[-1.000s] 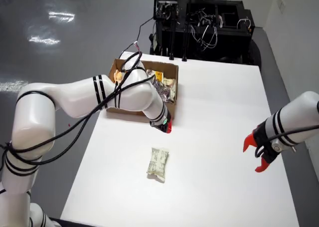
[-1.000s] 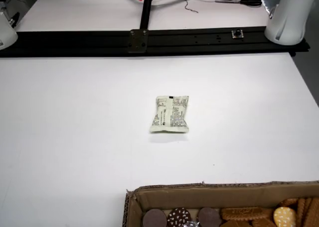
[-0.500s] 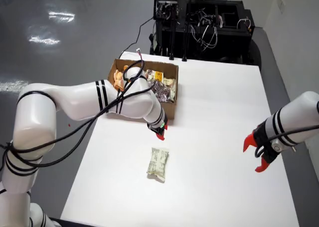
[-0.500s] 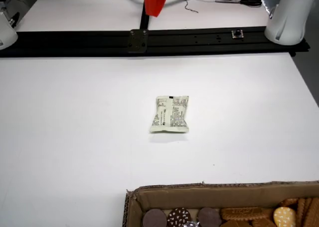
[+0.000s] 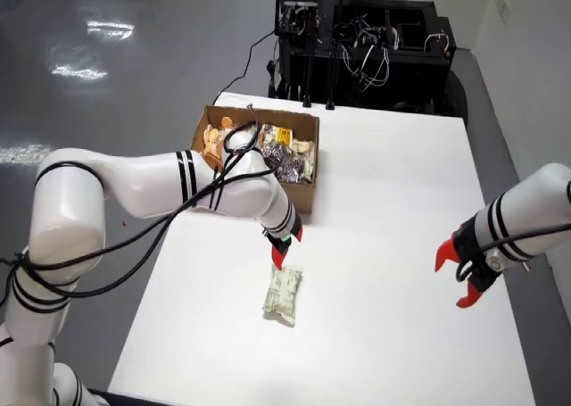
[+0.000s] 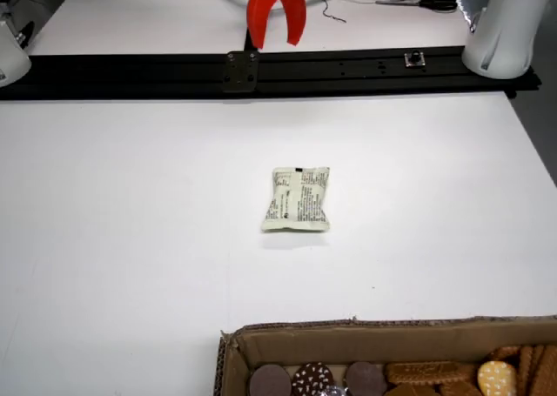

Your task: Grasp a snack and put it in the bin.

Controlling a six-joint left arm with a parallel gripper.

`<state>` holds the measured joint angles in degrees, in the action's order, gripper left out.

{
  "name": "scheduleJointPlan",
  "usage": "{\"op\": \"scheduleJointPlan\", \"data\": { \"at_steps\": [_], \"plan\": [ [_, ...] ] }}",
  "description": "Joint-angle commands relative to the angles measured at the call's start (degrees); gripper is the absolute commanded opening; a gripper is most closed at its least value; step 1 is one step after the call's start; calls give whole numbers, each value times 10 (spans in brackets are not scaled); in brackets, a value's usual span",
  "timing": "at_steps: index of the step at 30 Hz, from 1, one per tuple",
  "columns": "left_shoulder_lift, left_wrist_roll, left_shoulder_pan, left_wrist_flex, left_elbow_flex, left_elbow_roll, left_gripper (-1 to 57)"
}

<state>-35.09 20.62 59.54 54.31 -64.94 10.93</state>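
- My red-tipped pincer (image 5: 285, 246) hangs above the white table (image 5: 393, 245), just past the upper end of the pale green printed snack packet (image 5: 283, 292) and not touching it.
- Its fingers point down and are spread open (they show apart in the overhead view).
- The packet lies flat on the table, apart from the brown cardboard box (image 5: 303, 197) of snacks behind my arm.
- A second arm's red gripper (image 5: 459, 277) sits at the right edge in that view.
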Motion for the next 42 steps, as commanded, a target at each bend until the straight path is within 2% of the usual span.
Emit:
{"op": "scheduleJointPlan", "data": {
  "at_steps": [1, 10, 20, 26, 42],
  "plan": [
    [4, -66, -4, -26, -28, -12, 379],
    [-11, -204, -2, -92, -85, -33, 401],
    [-18, -342, -8, -135, -114, -45, 407],
    [-40, -417, -16, -155, -119, -46, 429],
    [-112, -510, -33, -237, -133, -43, 464]
  ]
}}
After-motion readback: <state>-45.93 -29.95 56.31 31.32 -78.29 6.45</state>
